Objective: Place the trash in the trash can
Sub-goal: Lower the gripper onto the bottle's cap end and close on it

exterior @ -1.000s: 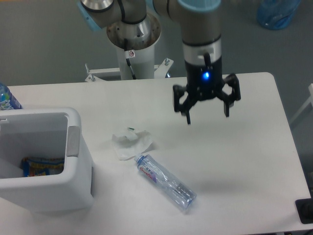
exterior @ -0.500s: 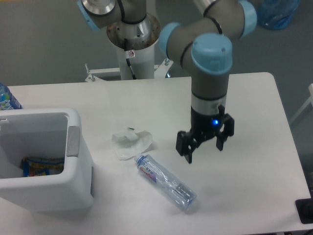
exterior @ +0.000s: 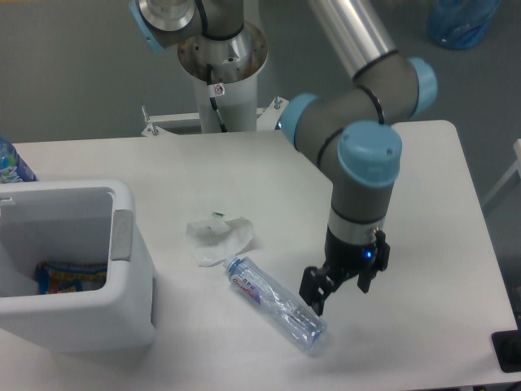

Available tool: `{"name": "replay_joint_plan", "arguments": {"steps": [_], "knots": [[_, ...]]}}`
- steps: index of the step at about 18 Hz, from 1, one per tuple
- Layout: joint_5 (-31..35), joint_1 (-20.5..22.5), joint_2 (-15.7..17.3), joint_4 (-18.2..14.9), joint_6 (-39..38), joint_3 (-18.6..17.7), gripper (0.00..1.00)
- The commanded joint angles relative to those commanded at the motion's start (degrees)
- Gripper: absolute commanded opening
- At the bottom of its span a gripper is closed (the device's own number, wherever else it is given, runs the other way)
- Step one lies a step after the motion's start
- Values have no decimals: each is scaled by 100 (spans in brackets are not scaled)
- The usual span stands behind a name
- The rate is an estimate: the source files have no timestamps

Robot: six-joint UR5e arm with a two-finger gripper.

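Bottle [exterior: 275, 301] flat on table [exterior: 423, 195], base near spread-open end effector [exterior: 340, 287], tissue [exterior: 218, 237] farther left

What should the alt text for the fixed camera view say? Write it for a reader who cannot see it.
A robot arm's open gripper hangs well above the table, near the base end of a clear plastic bottle lying on a white table. A crumpled tissue lies by the bottle's blue cap, and a white trash can stands at the left.

We can read no text: the red-blue label on the clear crinkled plastic bottle [exterior: 274, 303] is too small and blurred to make out.
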Motion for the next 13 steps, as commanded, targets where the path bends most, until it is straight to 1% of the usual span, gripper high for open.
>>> {"name": "replay_joint_plan", "arguments": {"steps": [2,3,4,6,7,13], "knots": [[70,-9,-114,35,9,-17,100],[192,-79,-184,53,0,-18,100],[367,-166,-246,131,-70,8,100],[640,-220,-325,394,-219,-17,100],[694,-272,-343,448,-202,-26,100],[782,-431,-501,439,-342,-79,100]]}}
